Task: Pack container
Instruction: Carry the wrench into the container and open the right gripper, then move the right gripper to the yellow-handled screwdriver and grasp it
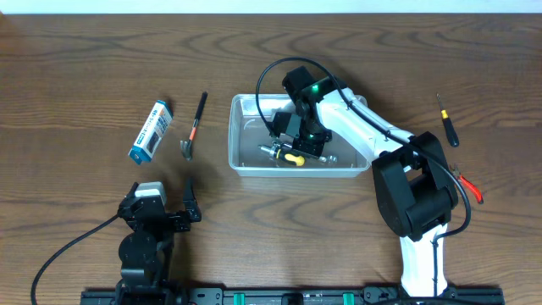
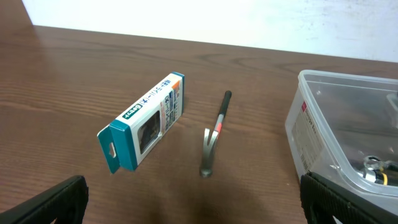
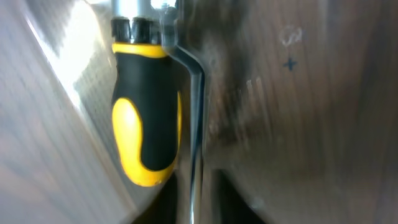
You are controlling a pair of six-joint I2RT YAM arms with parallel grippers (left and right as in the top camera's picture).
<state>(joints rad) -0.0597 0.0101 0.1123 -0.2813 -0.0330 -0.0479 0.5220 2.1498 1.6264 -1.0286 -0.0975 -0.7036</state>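
Observation:
The clear plastic container (image 1: 246, 167) stands mid-table; its left wall shows in the left wrist view (image 2: 311, 130). My right gripper (image 1: 298, 140) reaches down inside it. In the right wrist view its fingers (image 3: 196, 196) are opening round a thin bent metal key (image 3: 198, 112), right beside a yellow-and-black tool handle (image 3: 144, 130) that lies on the container's floor (image 1: 292, 158). The view is blurred. My left gripper (image 1: 161, 202) is open and empty, raised at the front left, with bare table between its fingers (image 2: 199, 199).
A blue-and-white box (image 1: 150, 131) (image 2: 146, 121) and a small black-handled tool (image 1: 195, 127) (image 2: 214, 134) lie left of the container. A dark screwdriver (image 1: 445, 120) and red-handled pliers (image 1: 468, 185) lie at the right, beyond the right arm.

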